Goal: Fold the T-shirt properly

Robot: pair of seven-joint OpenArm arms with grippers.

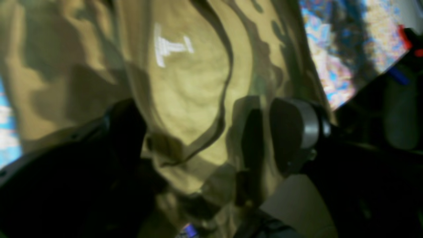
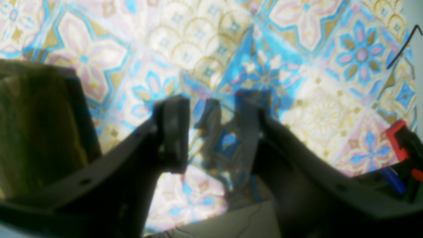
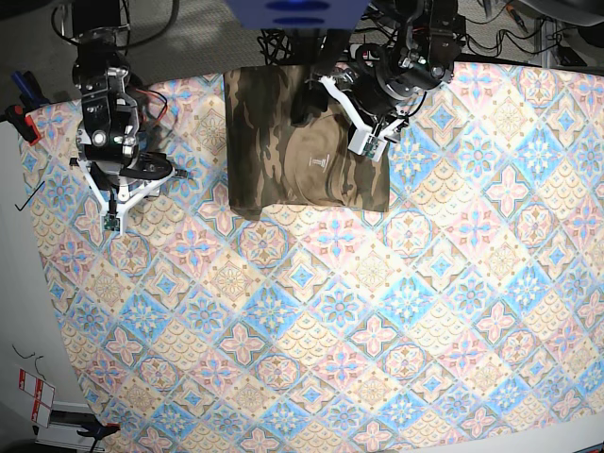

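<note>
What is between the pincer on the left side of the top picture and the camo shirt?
Only bare tablecloth lies between the right pincer and the T-shirt, as the base view shows.

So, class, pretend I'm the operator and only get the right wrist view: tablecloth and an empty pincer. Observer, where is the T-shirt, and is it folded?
Observer: The T-shirt lies as a folded rectangle at the far edge of the tablecloth.
Operator: Where is the other arm?
Observer: The left pincer is over the shirt's collar end, jaws spread wide, nothing clamped.
Operator: Any marking showing?
Observer: A small white label print shows on the tan inner collar.
Operator: And my pincer?
Observer: The right pincer is apart from the shirt, over bare cloth.
</note>
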